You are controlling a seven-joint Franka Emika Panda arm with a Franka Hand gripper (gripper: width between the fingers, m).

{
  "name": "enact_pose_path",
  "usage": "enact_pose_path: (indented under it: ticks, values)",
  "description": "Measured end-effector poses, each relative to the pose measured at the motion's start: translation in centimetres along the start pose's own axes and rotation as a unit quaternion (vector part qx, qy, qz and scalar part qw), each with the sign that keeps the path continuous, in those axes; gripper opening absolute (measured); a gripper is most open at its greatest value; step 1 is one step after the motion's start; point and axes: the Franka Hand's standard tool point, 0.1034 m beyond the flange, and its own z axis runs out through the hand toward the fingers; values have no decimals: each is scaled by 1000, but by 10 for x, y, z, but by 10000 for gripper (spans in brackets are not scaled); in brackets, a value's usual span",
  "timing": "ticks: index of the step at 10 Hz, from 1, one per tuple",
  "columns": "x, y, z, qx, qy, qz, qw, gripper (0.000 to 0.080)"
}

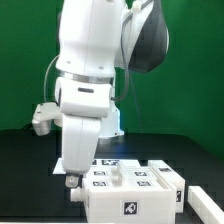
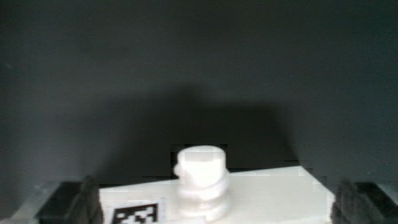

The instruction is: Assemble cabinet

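The cabinet (image 1: 135, 190) is sitting on the dark surface (image 1: 25, 165) at the near edge of the scene, toward the exterior view's right, with black-and-white tags showing on its top and front. The hand (image 1: 72, 181) is hanging at the cabinet's corner on the exterior view's left, released. In the wrist view its fingers (image 2: 64, 200) are standing wide apart, and a stubby white peg (image 2: 201, 178) is rising between them from a tagged white panel (image 2: 267, 190), with neither finger touching it. (Whether the fingertips are level with the peg is hard to tell.) The risk is lying in the closing: if the hand is sitting off-centre, one finger is likely to reach the peg first and shove the whole cabinet sideways across the surface. Descending too far is likely to ram the fingertips into the panel.
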Motion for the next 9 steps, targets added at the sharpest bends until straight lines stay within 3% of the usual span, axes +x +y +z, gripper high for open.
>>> enact_pose_path:
  ticks: [3, 9]
  values:
    - [5, -3, 10, 9, 1, 10, 1000, 649]
    - [18, 3, 5, 5, -1, 35, 999, 649]
